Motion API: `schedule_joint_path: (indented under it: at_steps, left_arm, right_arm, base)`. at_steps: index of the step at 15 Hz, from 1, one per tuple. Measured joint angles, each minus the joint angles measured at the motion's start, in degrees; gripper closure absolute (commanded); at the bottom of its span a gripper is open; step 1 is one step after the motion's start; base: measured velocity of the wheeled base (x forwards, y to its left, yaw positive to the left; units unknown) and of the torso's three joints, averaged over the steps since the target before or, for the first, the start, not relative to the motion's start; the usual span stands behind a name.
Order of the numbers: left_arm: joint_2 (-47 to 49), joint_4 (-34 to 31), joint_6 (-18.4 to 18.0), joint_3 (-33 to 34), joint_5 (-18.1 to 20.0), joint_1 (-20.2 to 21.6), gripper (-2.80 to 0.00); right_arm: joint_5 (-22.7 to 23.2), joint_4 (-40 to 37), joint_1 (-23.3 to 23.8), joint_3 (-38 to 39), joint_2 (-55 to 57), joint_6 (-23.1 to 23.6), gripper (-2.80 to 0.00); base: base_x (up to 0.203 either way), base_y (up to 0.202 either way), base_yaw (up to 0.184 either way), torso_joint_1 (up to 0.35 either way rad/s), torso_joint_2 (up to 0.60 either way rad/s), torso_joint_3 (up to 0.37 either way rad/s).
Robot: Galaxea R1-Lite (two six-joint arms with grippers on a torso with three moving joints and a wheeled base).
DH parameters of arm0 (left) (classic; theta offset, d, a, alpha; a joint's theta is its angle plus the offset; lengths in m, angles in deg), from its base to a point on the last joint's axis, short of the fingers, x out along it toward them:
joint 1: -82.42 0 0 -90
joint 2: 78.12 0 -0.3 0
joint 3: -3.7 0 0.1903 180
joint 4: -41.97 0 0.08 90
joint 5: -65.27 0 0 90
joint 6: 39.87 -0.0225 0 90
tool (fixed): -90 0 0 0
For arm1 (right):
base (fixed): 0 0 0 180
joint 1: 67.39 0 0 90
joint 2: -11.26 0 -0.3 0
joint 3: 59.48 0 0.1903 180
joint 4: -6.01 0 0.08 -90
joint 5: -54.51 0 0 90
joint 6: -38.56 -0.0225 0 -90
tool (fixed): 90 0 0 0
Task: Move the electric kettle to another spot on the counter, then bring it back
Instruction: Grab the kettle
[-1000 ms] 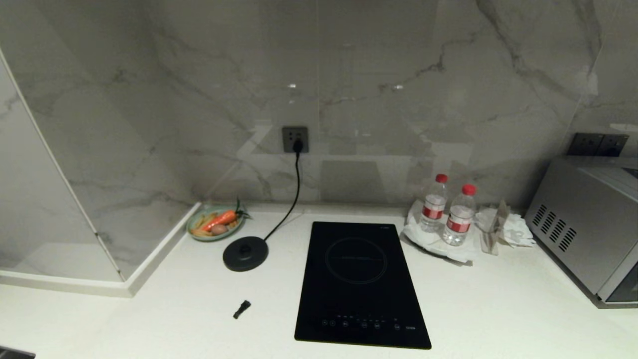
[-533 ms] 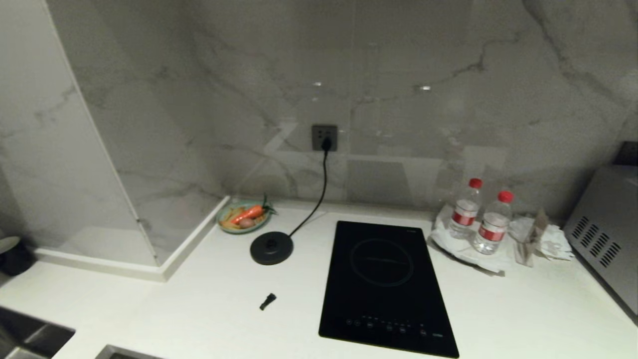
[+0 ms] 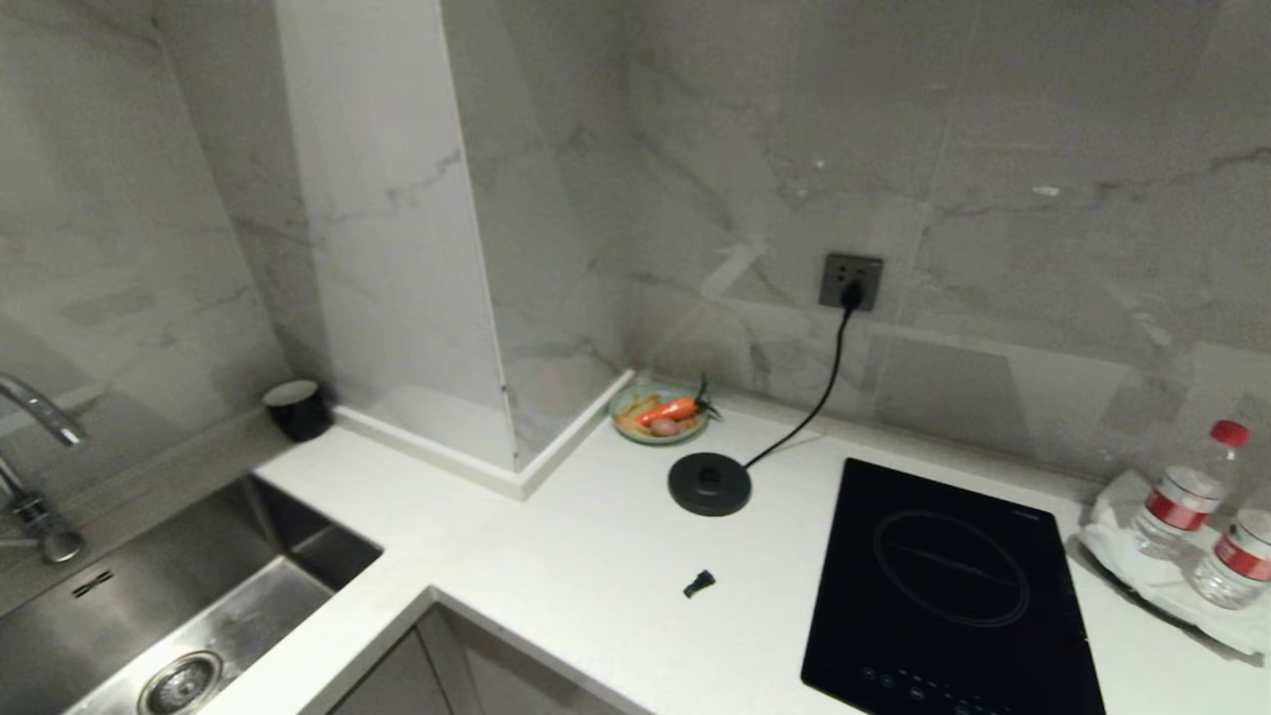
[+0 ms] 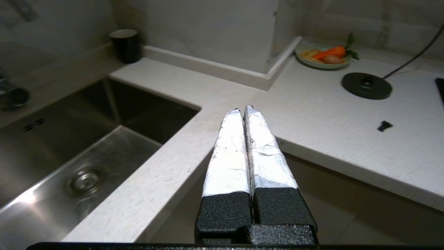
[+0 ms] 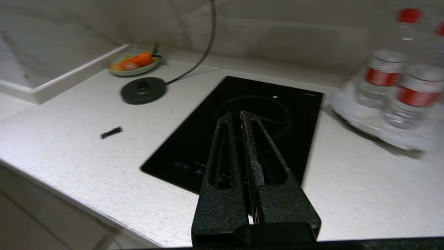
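The electric kettle is out of view in every view. The white speckled counter (image 3: 596, 536) carries only the kettle's flat round black base disc (image 3: 709, 484), corded to a wall socket (image 3: 851, 281). Neither arm shows in the head view. In the left wrist view my left gripper (image 4: 242, 109) is shut and empty, hovering before the counter (image 4: 312, 114) edge near the sink corner. In the right wrist view my right gripper (image 5: 237, 116) is shut and empty, held in front of the counter (image 5: 69, 156) and facing the hob.
A steel sink (image 3: 189, 606) with a tap (image 3: 35, 437) lies left. A small black cup (image 3: 298, 407) stands by the marble column (image 3: 397, 248). A vegetable plate (image 3: 660, 414), a small black piece (image 3: 700, 584), the black hob (image 3: 943, 586) and water bottles (image 3: 1182, 492) are also there.
The whole head view has swung left: base disc, hob and bottles slid right in the picture, the microwave left the frame, and the sink, tap and black cup came into view.
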Motion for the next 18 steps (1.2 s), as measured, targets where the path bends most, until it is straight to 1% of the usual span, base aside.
schedule_joint_path:
  at_steps: [10,11,18]
  left_arm:
    - [0.0,0.0,0.0,0.0,0.0,0.0,0.0]
    - [0.0,0.0,0.0,0.0,0.0,0.0,0.0]
    - [0.0,0.0,0.0,0.0,0.0,0.0,0.0]
  right_arm:
    - [0.0,0.0,0.0,0.0,0.0,0.0,0.0]
    - [0.0,0.0,0.0,0.0,0.0,0.0,0.0]
    - [0.0,0.0,0.0,0.0,0.0,0.0,0.0]
  base:
    - [-0.002,-0.009,0.169,-0.001,0.01,0.006]
    - [-0.001,-0.001,0.096,0.002,0.01,0.012]
    - [0.0,0.0,0.0,0.0,0.0,0.0]
